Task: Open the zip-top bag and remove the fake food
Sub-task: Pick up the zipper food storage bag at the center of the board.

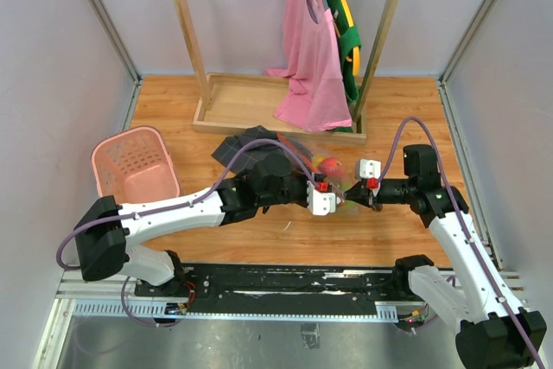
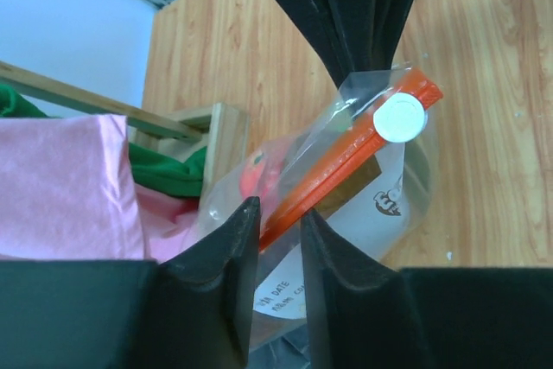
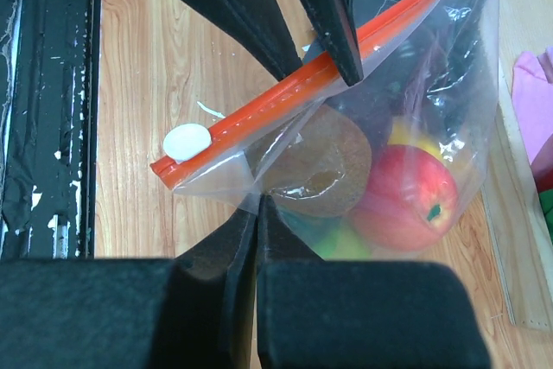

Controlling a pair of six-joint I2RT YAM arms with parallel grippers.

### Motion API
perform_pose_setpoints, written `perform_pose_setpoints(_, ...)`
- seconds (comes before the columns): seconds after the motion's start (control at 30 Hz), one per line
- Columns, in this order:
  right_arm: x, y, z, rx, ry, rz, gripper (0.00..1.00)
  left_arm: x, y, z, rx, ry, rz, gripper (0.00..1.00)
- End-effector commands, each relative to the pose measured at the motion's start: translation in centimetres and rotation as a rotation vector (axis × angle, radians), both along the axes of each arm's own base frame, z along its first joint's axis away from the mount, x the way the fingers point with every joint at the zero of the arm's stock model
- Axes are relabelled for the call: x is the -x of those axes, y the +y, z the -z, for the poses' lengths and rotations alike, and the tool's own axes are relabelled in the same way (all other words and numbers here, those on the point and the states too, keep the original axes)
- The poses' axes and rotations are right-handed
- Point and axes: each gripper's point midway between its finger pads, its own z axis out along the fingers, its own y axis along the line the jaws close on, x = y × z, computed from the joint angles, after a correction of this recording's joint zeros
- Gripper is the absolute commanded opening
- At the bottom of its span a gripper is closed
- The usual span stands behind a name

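**A:** Where's the zip-top bag (image 3: 432,58)?

**B:** Between the two tools, over the middle of the desk (image 1: 406,110), just in front of the wooden clothes rack (image 1: 191,41). I can't tell whether its bottom touches the wood.

**A:** Right tool (image 3: 258,205)?

**B:** Its fingers are pressed together, pinching the clear plastic just under the orange zip strip (image 3: 259,123), near the end with the round white tab (image 3: 187,140).

**A:** And the left tool (image 2: 278,213)?

**B:** Its fingers stand narrowly apart with the zip strip running between them, further along the mouth. Whether they actually clamp it, I cannot tell.

**A:** Is the bag open?

**B:** Where it shows, the strip reads as one unbroken band.

**A:** The fake food (image 1: 328,164)?

**B:** Inside the bag. There's a red apple (image 3: 402,187) with a brown kiwi (image 3: 320,157) against it, a yellow piece (image 3: 413,134) behind and a lime-green piece (image 3: 341,244) below.

**A:** Anything else?

**B:** A pink slotted basket (image 1: 160,181) at the desk's left, well apart. A grey checked cloth (image 1: 242,143) lies just behind the left arm. A pink garment (image 1: 311,66) and a green garment (image 1: 350,41) hang on the rack.
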Motion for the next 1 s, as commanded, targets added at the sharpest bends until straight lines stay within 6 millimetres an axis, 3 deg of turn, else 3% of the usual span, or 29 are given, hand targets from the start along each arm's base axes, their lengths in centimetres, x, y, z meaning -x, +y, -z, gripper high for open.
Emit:
perform_pose_setpoints(0.0, -0.1, 0.2, -1.9, -0.032, -0.038, -0.019, 0.01, 0.0, -0.6, -1.0, 0.007, 0.008, 0.036, 0.19)
perform_pose_setpoints(0.07, -0.1, 0.3, -2.1, -0.037, -0.033, -0.018, 0.01, -0.4, -0.5, -1.1, 0.019, 0.027, 0.012, 0.03)
perform_pose_setpoints(0.27, -0.3, 0.2, -2.4, -0.038, -0.017, 0.0, 0.02, -0.2, 0.0, -2.4, 0.142, 0.147, -0.041, 0.0)
perform_pose_setpoints(0.3, -0.4, 0.2, -2.5, -0.039, -0.011, 0.012, 0.06, -0.2, 0.1, -2.7, 0.167, 0.169, -0.054, 0.0)
perform_pose_setpoints(0.43, -1.6, -0.2, -2.8, -0.048, 0.02, 0.094, 0.39, 0.1, -0.1, -4.5, 0.277, 0.307, -0.105, 0.0)
perform_pose_setpoints(0.53, -1.1, 0.1, -3.3, -0.075, 0.03, 0.076, 0.6, 0.3, -0.3, -5.3, 0.359, 0.467, -0.166, 0.0)
perform_pose_setpoints(0.7, -0.5, 0.4, -4.2, -0.11, 0.037, 0.052, 0.83, 0.3, 0.0, -6.6, 0.486, 0.656, -0.234, 0.0)
perform_pose_setpoints(0.87, 0.1, 1.0, -5.5, -0.167, 0.076, 0.031, 0.87, 0.0, 0.4, -8.8, 0.576, 0.75, -0.272, 0.0)
perform_pose_setpoints(0.97, -0.6, 1.1, -6.3, -0.186, 0.088, 0.061, 0.85, 0.0, 0.3, -9.8, 0.597, 0.787, -0.286, 0.0)
